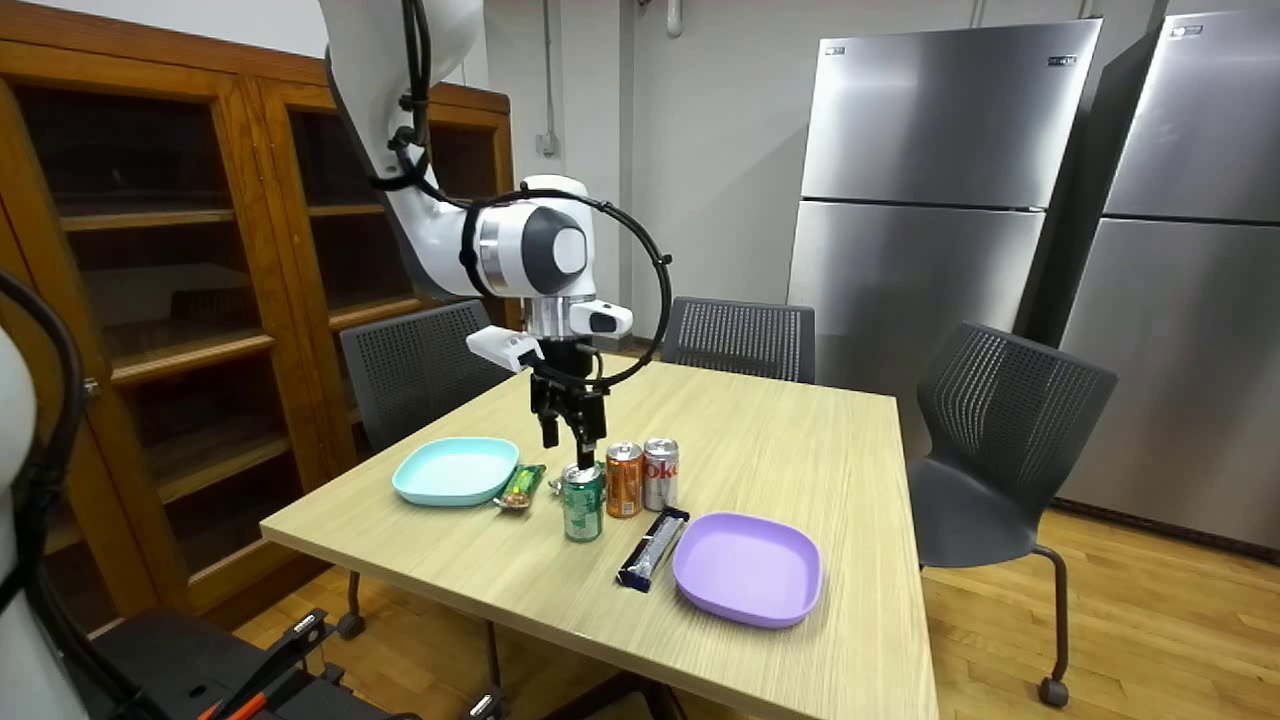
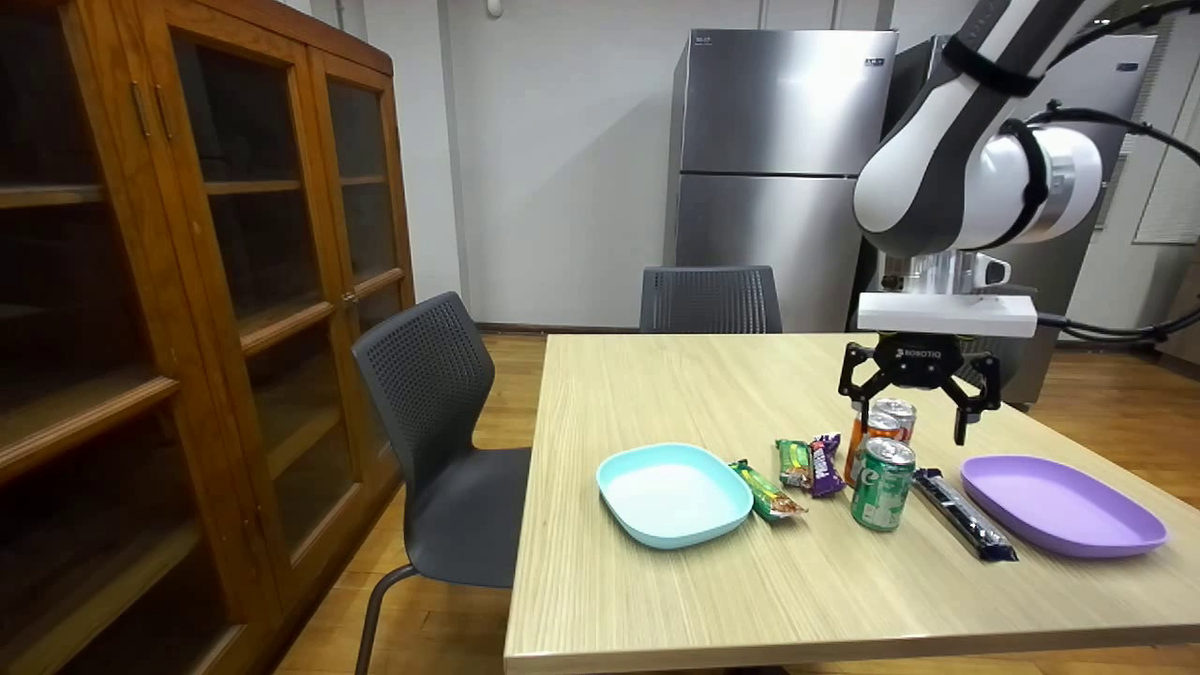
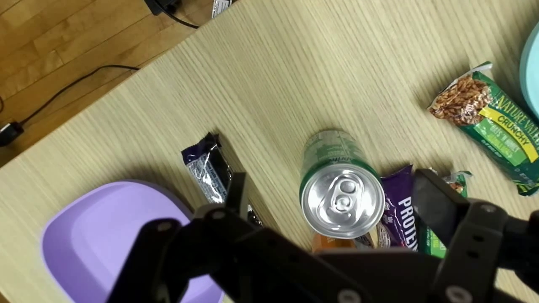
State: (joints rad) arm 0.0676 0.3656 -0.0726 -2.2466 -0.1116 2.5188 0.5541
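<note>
The tool (image 2: pixel 912 429) points down above the counter (image 2: pixel 600 600), its two jaws spread wide apart. The thing nearest to it, as far as these angles let one judge, is the Sprite can (image 3: pixel 341 185), standing upright on the counter; in the wrist view its lid shows between the jaws. Just beside the Sprite can stands an orange soda can (image 1: pixel 624 490), with a Diet Coke can (image 1: pixel 660 485) next to it. A purple protein bar (image 3: pixel 400 206) and a green-wrapped bar (image 2: pixel 794 464), the latter partly hidden by a jaw in the wrist view, lie side by side near the cans. A Nature Valley Crunchy bar (image 3: pixel 497 122) lies just beside the light turquoise plate (image 1: pixel 455 470). On the Sprite can's other side, a dark-and-silver wrapped bar (image 1: pixel 653 548) lies next to the purple plate (image 1: pixel 747 570). Dark grey chairs (image 2: pixel 427 375) stand around the counter, and stainless-steel refrigerators (image 1: pixel 940 280) stand farther back.
</note>
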